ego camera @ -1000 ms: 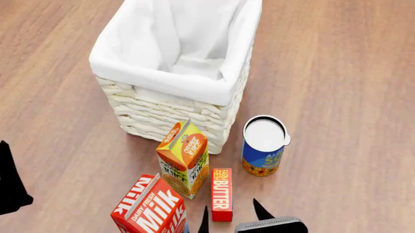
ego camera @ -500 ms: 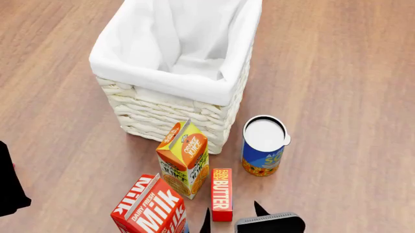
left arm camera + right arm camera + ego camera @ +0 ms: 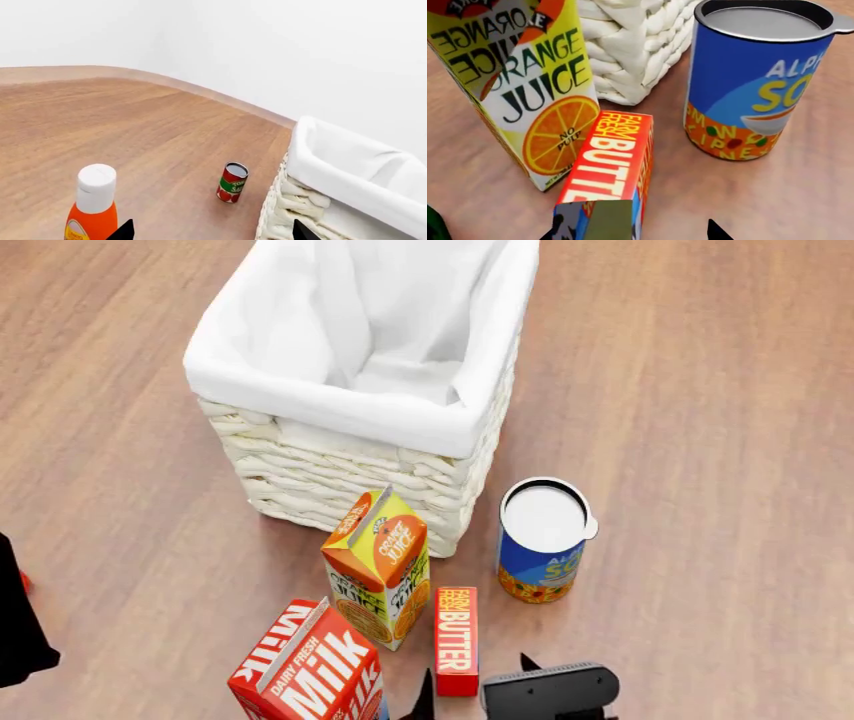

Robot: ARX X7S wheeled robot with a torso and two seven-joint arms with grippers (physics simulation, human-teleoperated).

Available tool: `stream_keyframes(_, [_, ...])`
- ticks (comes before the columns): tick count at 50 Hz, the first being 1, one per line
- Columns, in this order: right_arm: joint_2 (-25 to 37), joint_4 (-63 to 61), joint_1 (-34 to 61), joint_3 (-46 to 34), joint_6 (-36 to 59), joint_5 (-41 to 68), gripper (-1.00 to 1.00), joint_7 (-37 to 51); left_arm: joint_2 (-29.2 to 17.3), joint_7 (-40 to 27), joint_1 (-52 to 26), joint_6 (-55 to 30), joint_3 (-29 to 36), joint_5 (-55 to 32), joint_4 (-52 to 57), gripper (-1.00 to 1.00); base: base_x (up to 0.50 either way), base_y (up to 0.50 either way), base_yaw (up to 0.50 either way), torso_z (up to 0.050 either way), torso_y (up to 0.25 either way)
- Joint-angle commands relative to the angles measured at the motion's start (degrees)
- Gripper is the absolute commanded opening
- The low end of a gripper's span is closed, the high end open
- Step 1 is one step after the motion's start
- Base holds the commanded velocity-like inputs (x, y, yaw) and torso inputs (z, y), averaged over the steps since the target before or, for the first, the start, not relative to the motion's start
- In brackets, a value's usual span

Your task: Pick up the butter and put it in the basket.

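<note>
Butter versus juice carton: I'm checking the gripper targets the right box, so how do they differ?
The butter is a slim red box lying flat; the juice carton is a taller orange-and-yellow gable-top standing upright. The butter reads "BUTTER", the carton "ORANGE JUICE". Both sit before the basket.

butter beside juice carton, before basket

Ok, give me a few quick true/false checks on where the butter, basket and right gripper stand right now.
1. The butter lies on the table, outside the basket. True.
2. The right gripper is shut on the butter. False: its fingers are spread open at the box's near end.
3. The orange juice carton stands beside the butter. True.
4. The soup can is inside the basket. False: it stands on the table next to it.
</note>
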Motion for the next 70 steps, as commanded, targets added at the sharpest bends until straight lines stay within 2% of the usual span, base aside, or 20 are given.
stream_keyframes(1, [0.10,0.08,0.72,-0.62,0.76,0.10,1.00,0.12,-0.27,-0.39,0.22,-0.06,-0.16,-0.57,0.48,1.00,0.00,0.00,0.00,0.000,0.000])
stream_keyframes(3, [0.13,-0.11,0.70,-0.82,0.78,-0.04,1.00,0.28,-0.32,-0.40,0.22,-0.01,-0.15,-0.56,0.46,1.00,0.00,0.00,0.00,0.000,0.000])
stream_keyframes(4, [0.14,-0.17,0.68,-0.86,0.78,-0.05,-1.00,0.32,-0.35,-0.41,0.22,-0.01,-0.15,-0.60,0.48,1.00,0.00,0.00,0.00,0.000,0.000])
stream_keyframes(16, [0.43,-2.04,-0.25,-1.24,0.34,-0.12,-1.00,1.33,-0.56,-0.64,-0.05,0.06,-0.07,-0.76,0.25,1.00,0.00,0.00,0.00,0.000,0.000])
stream_keyframes(25, [3.02,-15.47,-5.30,-2.13,4.18,-1.93,-1.00,6.24,-0.67,-0.93,0.03,0.14,0.08,-0.72,0.56,1.00,0.00,0.00,0.00,0.000,0.000])
stream_keyframes(46, [9.98,-46.76,-7.88,-3.78,27.27,-4.62,-1.00,14.56,-0.87,-1.22,-0.68,0.49,0.45,-0.46,-0.27,1.00,0.00,0.00,0.00,0.000,0.001])
stream_keyframes(60, [12.68,-60.56,-7.58,-3.61,40.05,-5.17,-1.00,18.17,-0.86,-1.19,-0.90,0.92,0.95,-0.16,-0.85,1.00,0.00,0.00,0.00,0.000,0.001])
stream_keyframes(70, [14.70,-76.92,-3.94,-0.62,57.28,-3.39,-1.00,20.30,-0.95,-1.45,-0.88,1.01,1.12,-0.21,-0.71,1.00,0.00,0.00,0.00,0.000,0.001])
